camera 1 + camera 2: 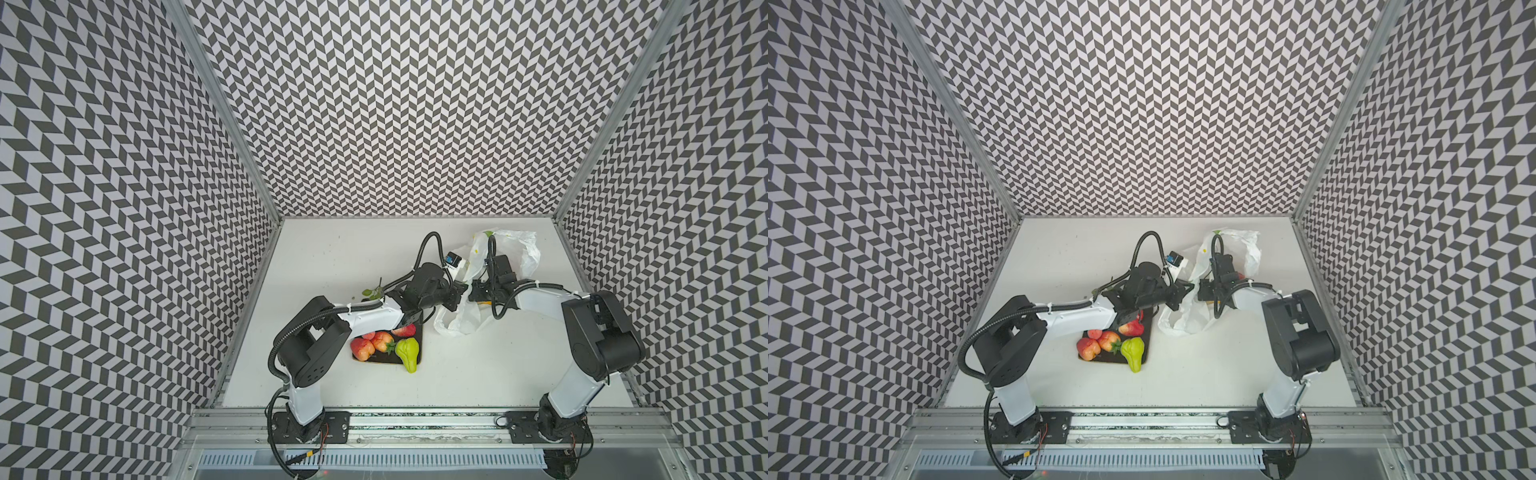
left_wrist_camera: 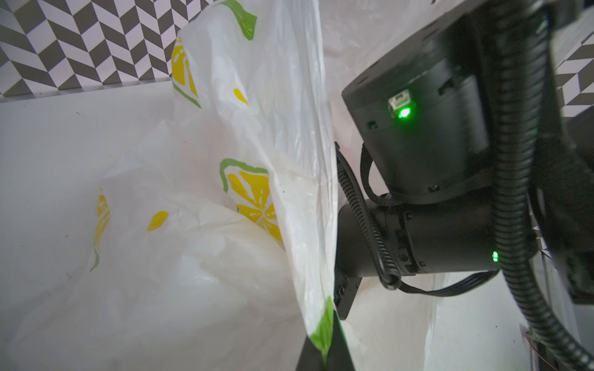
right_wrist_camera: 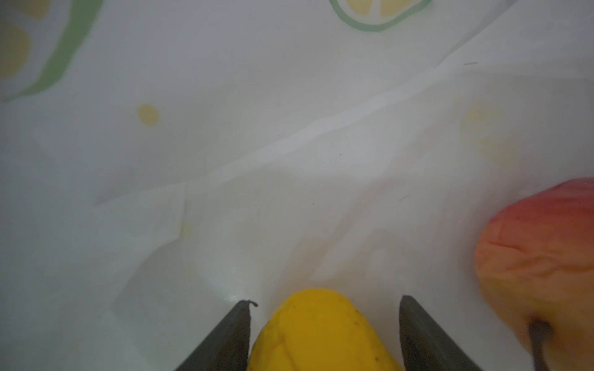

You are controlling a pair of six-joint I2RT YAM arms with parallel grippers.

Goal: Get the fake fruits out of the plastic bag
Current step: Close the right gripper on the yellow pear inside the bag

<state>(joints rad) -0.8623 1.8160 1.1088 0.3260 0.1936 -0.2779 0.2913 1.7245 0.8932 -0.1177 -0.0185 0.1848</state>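
The plastic bag [image 1: 519, 249] [image 1: 1183, 324], white with lemon prints, lies at the back right of the table. My left gripper [image 2: 324, 350] [image 1: 457, 291] is shut on a green-printed edge of the bag [image 2: 257, 112] and holds it up. My right gripper [image 3: 324, 305] reaches inside the bag [image 3: 289, 128], open, its fingers on either side of a yellow fruit [image 3: 321, 334] with small gaps at the tips. A red-orange peach [image 3: 540, 257] lies beside it in the bag. Several fake fruits, among them a lime-green pear [image 1: 407, 353] [image 1: 1133, 353] and a red one [image 1: 361, 347], rest on the dark plate [image 1: 374, 362].
A green leafy twig [image 1: 372, 292] lies on the table behind my left forearm. The right arm's wrist [image 2: 434, 144] hangs close to the lifted bag edge. Patterned walls enclose the white table [image 1: 478, 374] on three sides.
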